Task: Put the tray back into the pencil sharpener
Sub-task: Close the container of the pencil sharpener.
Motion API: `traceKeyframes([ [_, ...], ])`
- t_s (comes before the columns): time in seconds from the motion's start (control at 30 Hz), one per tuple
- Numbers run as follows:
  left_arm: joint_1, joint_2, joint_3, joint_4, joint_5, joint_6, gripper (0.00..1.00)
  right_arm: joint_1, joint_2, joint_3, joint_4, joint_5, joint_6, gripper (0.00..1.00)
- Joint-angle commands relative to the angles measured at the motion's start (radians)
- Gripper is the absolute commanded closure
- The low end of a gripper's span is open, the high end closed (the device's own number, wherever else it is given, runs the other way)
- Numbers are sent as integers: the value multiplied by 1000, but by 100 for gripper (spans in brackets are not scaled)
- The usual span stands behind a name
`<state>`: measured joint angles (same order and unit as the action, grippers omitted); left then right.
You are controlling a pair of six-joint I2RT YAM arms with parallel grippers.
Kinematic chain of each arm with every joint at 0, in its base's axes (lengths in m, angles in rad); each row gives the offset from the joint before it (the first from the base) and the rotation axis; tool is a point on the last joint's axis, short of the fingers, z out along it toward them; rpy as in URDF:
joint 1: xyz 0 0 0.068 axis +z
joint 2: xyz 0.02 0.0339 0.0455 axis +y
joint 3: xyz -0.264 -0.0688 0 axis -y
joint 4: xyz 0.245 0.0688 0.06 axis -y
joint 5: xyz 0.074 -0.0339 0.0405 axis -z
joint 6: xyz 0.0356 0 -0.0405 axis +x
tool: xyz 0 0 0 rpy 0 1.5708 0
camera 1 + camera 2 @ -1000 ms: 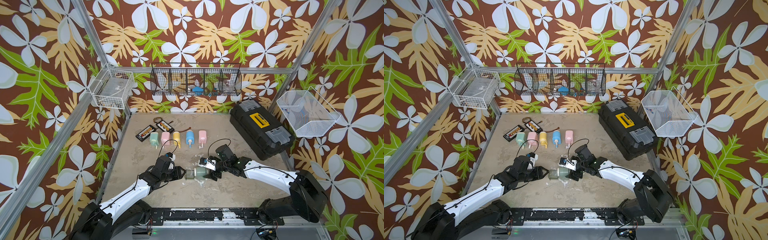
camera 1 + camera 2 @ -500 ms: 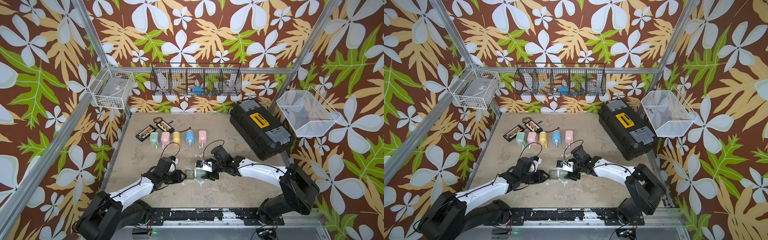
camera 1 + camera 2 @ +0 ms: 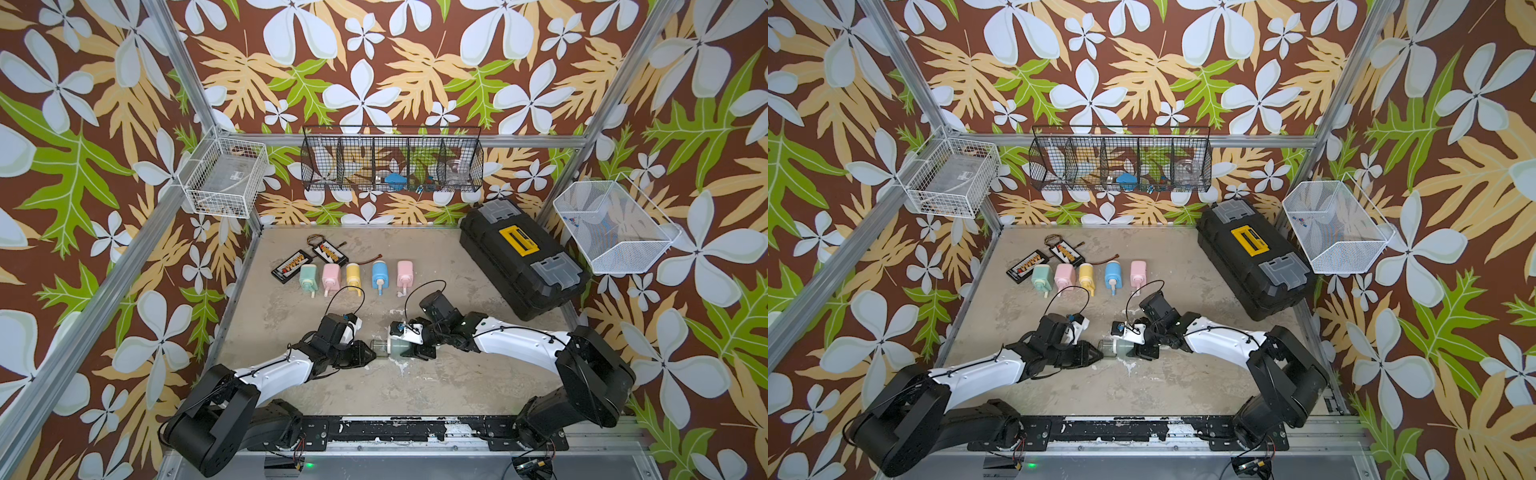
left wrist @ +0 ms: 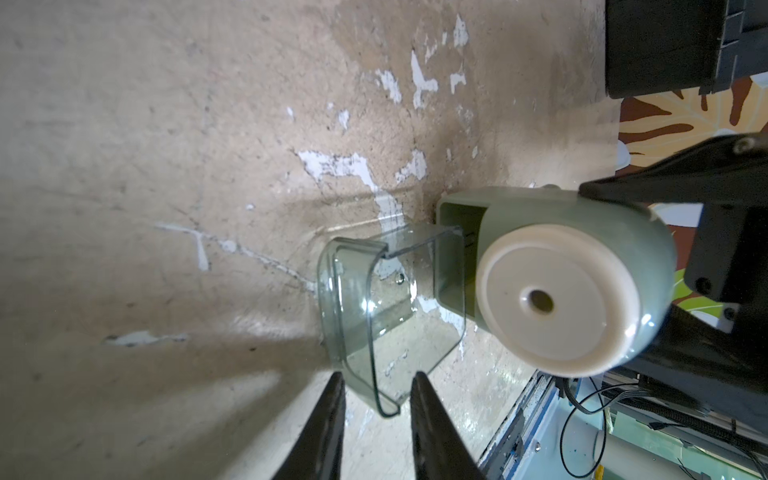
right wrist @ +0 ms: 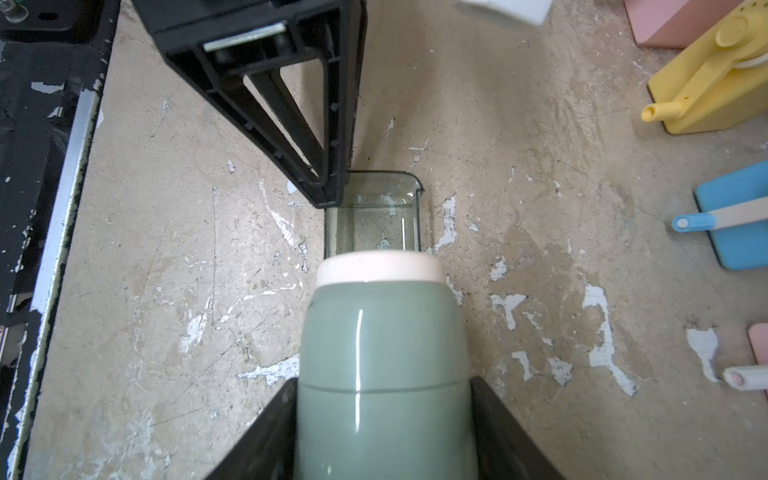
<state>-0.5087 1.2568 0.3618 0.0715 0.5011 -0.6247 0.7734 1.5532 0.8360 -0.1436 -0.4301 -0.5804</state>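
**Tray only just entered; left claw narrowing on its outer end**

Location: the clear tray (image 4: 374,307) lies on the table (image 3: 436,266). Its inner end is just inside the slot of the green pencil sharpener (image 5: 384,332), which lies on its side. Most of the tray's length is outside the body.

Change: compared with a second ago, the left arm has sunk lower and flatter along the table. The left claw (image 4: 377,380) has drawn in around the tray's outer corner. The right arm has edged the sharpener slightly toward the tray. The amount of tray showing has not visibly reduced.

Claw state: the right claw (image 5: 384,380) grasps the sharpener, with one finger against each flank. The left claw's jaws stand narrow with the tray's rim between them and a sliver of gap on each side. I cannot tell whether it is pinching the rim.

Assessment: alignment appears done, but the push home is not. The sharpener must stay braced, because a cocked tray would likely jam in the slot.
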Motion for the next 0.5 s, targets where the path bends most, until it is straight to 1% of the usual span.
traceKeyframes([
  [0.0,2,15,8,28,30,25,71,5,10,-1,-15,-1,-1,39],
  [0.13,2,-2,18,-12,15,36,71,5,11,-8,-14,3,-4,39],
  [0.33,3,-61,43,-84,-67,45,59,4,9,-14,-14,2,-6,38],
  [0.47,2,-63,57,-80,-126,14,58,4,2,-25,-14,-2,-6,38],
])
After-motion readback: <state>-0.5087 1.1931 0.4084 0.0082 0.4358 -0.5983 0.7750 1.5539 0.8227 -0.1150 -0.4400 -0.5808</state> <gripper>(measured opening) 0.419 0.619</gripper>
